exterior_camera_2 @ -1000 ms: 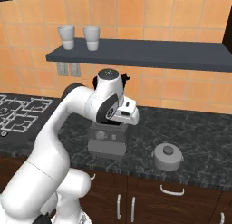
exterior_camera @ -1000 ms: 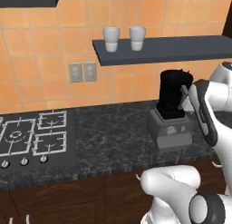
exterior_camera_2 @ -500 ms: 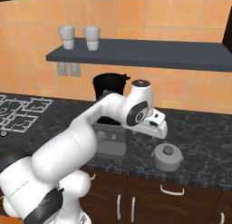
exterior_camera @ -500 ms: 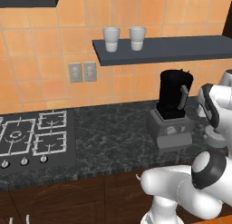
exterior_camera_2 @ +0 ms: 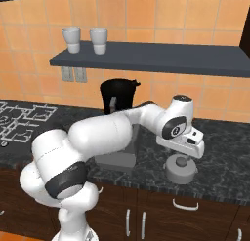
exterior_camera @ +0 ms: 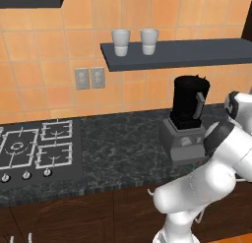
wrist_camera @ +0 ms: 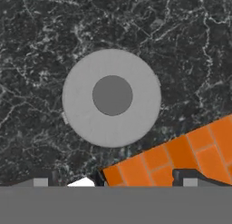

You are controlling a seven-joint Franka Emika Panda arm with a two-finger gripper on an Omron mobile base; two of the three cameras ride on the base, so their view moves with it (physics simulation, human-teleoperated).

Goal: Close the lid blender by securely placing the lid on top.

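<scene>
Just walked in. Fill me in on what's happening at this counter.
A white Franka arm is going after the blender lid, which lies flat on the dark stone counter to the right of the blender. The gripper hangs directly above the lid, not yet gripping it. The hand view looks straight down on the lid, roughly centred. The blender's black jar has no lid on top. Two white cups stand on the wall shelf.

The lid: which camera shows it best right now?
The hand view: the lid sits near centre, seen from straight above, whole and unobstructed on the counter. The right base view shows it small, partly under the gripper.
</scene>
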